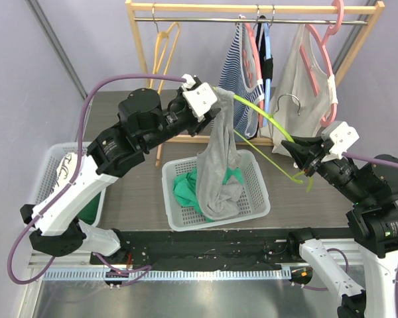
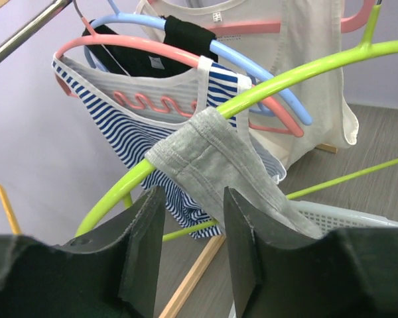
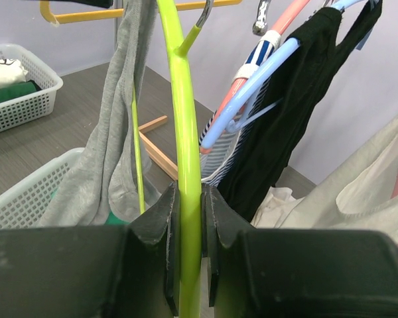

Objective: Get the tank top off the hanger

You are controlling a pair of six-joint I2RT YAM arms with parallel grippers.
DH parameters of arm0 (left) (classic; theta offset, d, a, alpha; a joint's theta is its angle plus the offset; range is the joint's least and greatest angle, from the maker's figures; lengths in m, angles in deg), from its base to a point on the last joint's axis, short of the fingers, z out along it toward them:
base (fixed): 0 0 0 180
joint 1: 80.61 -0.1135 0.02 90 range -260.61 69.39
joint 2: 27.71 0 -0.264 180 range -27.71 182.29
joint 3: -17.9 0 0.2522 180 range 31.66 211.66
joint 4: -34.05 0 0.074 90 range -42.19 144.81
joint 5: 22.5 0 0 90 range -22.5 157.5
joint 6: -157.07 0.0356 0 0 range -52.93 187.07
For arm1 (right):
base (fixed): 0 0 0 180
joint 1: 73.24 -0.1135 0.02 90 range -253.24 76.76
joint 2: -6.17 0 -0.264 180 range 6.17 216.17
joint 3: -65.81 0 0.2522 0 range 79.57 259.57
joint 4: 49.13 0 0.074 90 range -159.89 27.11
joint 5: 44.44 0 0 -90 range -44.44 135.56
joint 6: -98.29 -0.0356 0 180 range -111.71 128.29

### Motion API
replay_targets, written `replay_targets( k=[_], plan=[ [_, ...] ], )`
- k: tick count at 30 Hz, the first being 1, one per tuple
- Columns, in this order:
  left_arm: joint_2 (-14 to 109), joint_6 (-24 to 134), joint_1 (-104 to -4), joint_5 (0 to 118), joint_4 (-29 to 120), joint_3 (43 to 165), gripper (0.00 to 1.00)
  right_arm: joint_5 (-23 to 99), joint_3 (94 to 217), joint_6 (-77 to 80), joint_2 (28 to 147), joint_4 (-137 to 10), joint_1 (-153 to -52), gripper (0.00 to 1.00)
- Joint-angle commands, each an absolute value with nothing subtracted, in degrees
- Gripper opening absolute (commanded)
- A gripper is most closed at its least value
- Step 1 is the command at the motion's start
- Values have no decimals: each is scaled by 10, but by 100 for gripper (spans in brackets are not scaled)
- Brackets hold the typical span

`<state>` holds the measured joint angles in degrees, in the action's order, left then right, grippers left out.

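Observation:
A grey tank top point(image 1: 219, 165) hangs by one strap from a lime-green hanger point(image 1: 262, 114), and its hem droops into a white basket. In the left wrist view that strap point(image 2: 212, 149) is draped over the hanger's arm point(image 2: 285, 83). It passes just beyond the tips of my left gripper point(image 2: 194, 195). The jaws stand apart with nothing between them. From above, the left gripper point(image 1: 211, 101) is at the top of the garment. My right gripper point(image 1: 304, 164) is shut on the hanger's other end; the green bar point(image 3: 182, 119) runs straight between its fingers point(image 3: 190, 192).
A wooden rack point(image 1: 140, 40) behind holds a striped top point(image 1: 237, 73), a black top point(image 3: 298, 99), a cream top point(image 1: 298, 93) and an empty yellow hanger point(image 1: 164, 46). The white basket point(image 1: 259, 192) below holds a green garment point(image 1: 186, 189). A second basket point(image 1: 53, 159) sits at the left.

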<state>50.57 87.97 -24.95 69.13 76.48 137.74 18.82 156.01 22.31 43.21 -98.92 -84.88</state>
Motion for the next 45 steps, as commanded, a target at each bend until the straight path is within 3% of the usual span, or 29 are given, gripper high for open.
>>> replay_targets(
  k=[1,3,5,8,12,14,18,20,23,24,45],
  plan=[
    [517,856,-244,706,729,1398,35,187,1563,209,428,-929,-848,1],
    [521,854,-243,709,729,1403,27,189,1563,210,426,-929,-848,1],
    [524,849,-242,713,730,1407,25,191,1563,211,424,-929,-848,1],
    [530,843,-243,709,730,1409,35,190,1563,212,424,-929,-848,1],
    [531,842,-242,707,733,1407,38,189,1563,214,422,-929,-848,1],
    [531,843,-242,707,734,1406,45,189,1562,214,422,-928,-848,1],
    [530,844,-242,700,735,1402,45,188,1560,211,422,-926,-848,1],
    [532,846,-242,699,733,1401,37,183,1562,208,422,-922,-848,1],
    [537,842,-242,693,735,1402,14,182,1562,204,423,-921,-849,1],
    [537,842,-242,693,735,1405,0,182,1560,204,422,-922,-849,1],
    [528,943,-256,788,723,1486,0,216,1549,221,355,-995,-848,1]
  ],
)
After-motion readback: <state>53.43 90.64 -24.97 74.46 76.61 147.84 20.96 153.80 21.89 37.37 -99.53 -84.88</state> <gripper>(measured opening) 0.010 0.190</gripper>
